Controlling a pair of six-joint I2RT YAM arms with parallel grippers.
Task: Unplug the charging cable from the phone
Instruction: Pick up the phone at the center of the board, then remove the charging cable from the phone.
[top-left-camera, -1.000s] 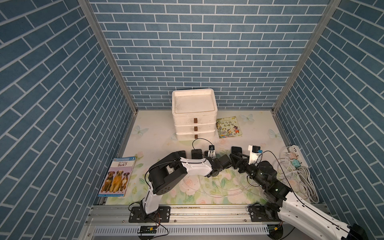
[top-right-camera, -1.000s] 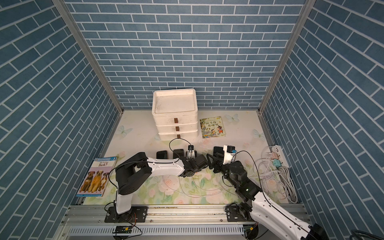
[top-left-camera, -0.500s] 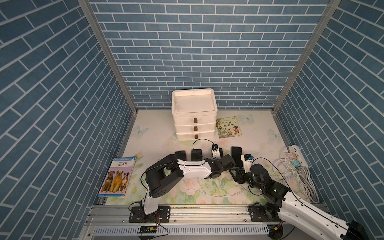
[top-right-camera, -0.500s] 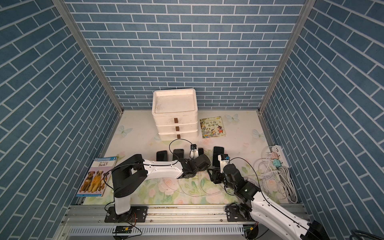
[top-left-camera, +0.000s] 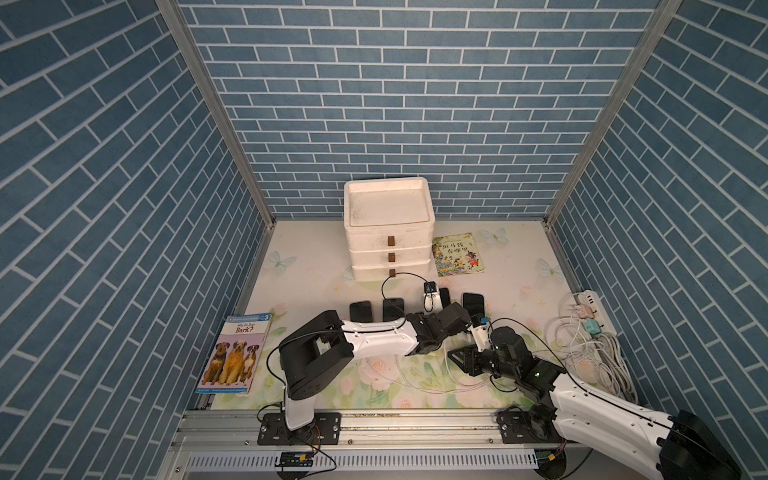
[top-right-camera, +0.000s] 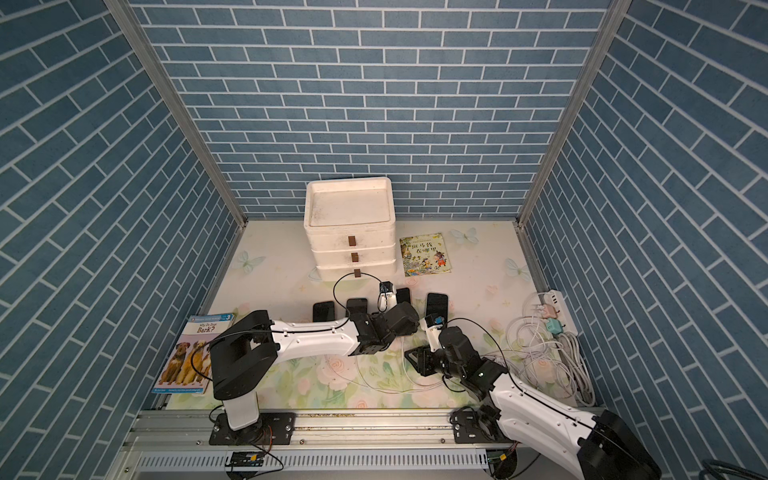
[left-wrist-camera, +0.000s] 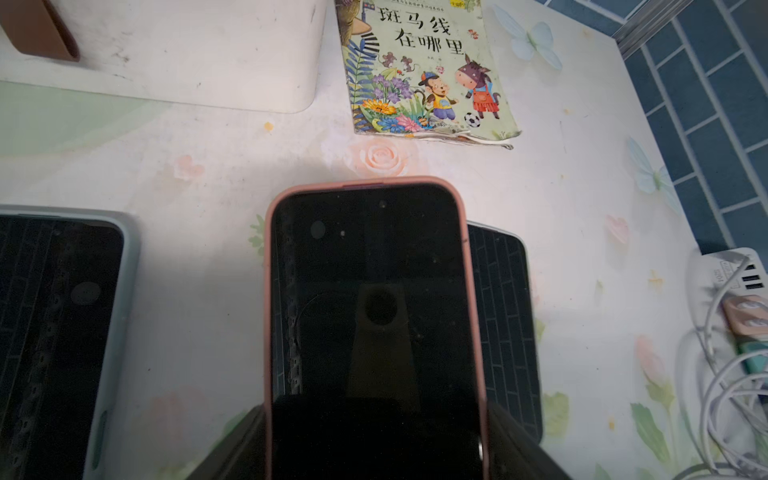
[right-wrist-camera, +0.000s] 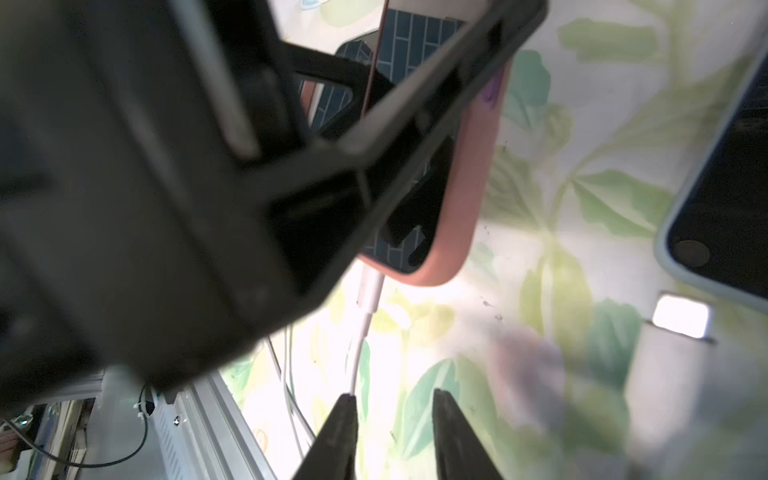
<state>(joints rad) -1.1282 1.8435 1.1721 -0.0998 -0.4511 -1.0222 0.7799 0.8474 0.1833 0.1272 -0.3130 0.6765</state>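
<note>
The phone has a pink case and a dark screen. My left gripper is shut on its lower end, one black finger on each long side. In both top views the gripper points at the back wall among the row of phones. A white charging cable runs from its plug, which is seated in the phone's bottom edge. My right gripper sits just below the plug, jaws a narrow gap apart. The cable meets the tip of one finger, and the gap holds nothing.
Other dark phones lie in a row. White drawers stand at the back beside a picture book. Another book lies at the left. A power strip and a heap of white cables are at the right.
My right gripper has drawn back towards the front edge, dropped low behind the phone's bottom end, and narrowed its jaws. The left gripper keeps its hold on the phone.
</note>
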